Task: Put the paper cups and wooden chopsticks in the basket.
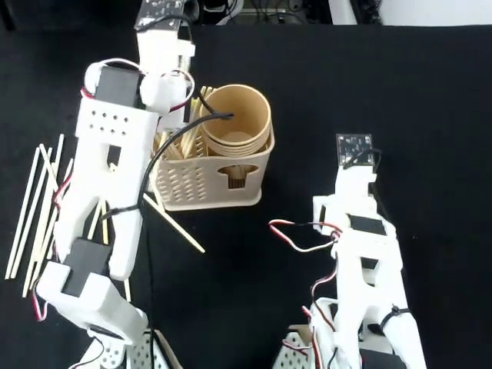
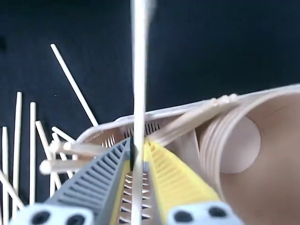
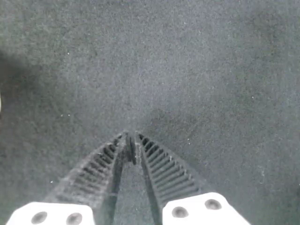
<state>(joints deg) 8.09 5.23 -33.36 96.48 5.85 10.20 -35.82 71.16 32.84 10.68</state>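
Note:
My left gripper (image 2: 138,151) is shut on one wooden chopstick (image 2: 138,70), which stands straight up between the grey and yellow fingers, right above the beige basket (image 2: 108,127). Inside the basket lies a stack of paper cups (image 2: 243,145) beside several chopsticks (image 2: 70,150). From above, the left arm (image 1: 115,154) leans over the left side of the basket (image 1: 207,184), and the cups (image 1: 234,123) fill its right half. More loose chopsticks (image 1: 31,207) lie on the cloth left of that arm. My right gripper (image 3: 130,139) is shut on nothing, low over bare black cloth.
One chopstick (image 1: 173,223) sticks out slantwise from the basket's front left corner onto the cloth. The right arm (image 1: 361,238) stands to the right of the basket, apart from it. Black cloth covers the table.

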